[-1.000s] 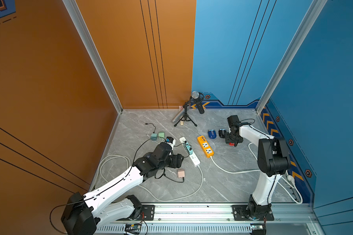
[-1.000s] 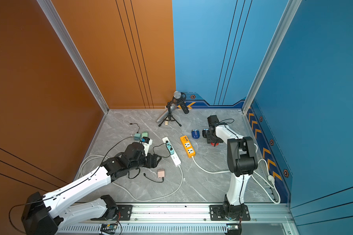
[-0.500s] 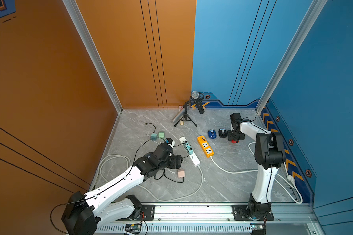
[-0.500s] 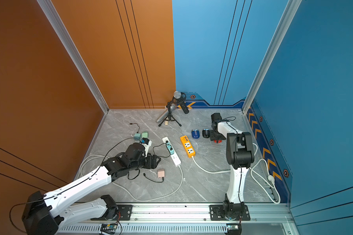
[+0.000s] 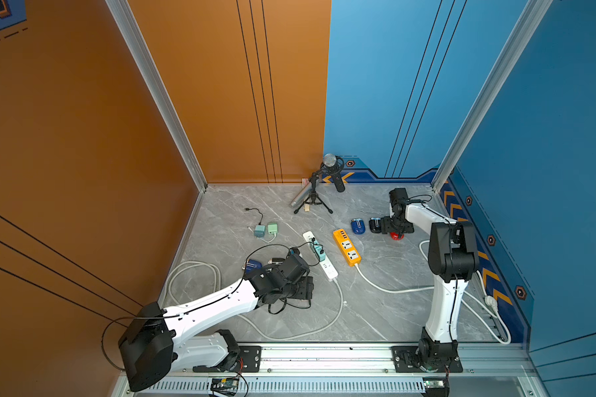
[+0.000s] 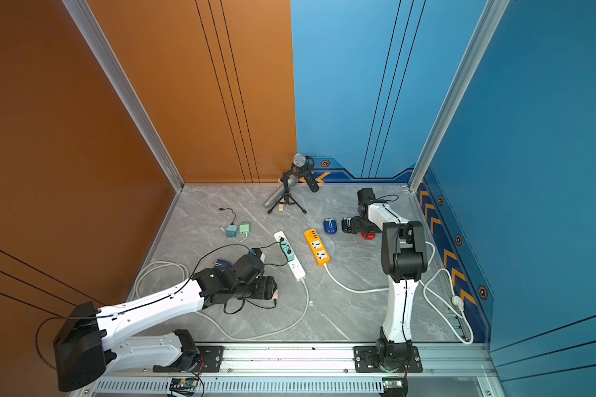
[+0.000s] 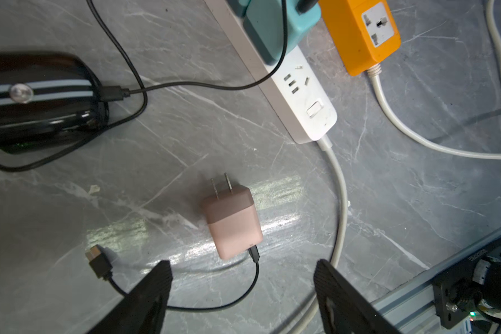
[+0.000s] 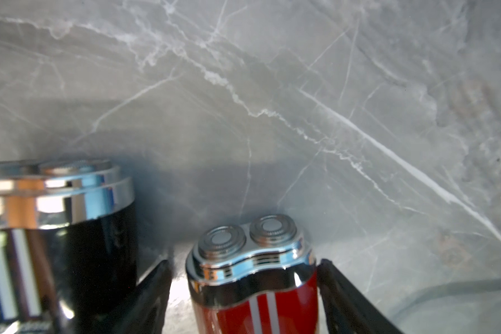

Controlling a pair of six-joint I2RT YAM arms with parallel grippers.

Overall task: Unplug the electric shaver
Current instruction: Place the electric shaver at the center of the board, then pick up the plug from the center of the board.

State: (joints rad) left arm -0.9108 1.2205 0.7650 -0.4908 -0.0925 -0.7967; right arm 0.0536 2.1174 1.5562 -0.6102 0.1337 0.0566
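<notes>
Two shavers of note: a red shaver (image 8: 252,289) at far right; a corded black shaver (image 7: 38,98) at near left, beside the left arm.
Done, as judged: a pink charger (image 7: 232,219) lies loose on the floor, prongs bare and its lead's end free. No cord shows on the red shaver.
Remaining: the black shaver's cord (image 7: 185,86) sits in its socket and runs to the teal adapter (image 7: 272,26) on the white power strip (image 7: 301,95). If that shaver is meant, the pull is not yet made.
Right gripper (image 8: 243,262): jaws apart, straddling the red shaver, with a gap on one side, so not clamped.
Left gripper (image 7: 242,262): jaws apart and empty, over the pink charger, with the black shaver well apart.
</notes>
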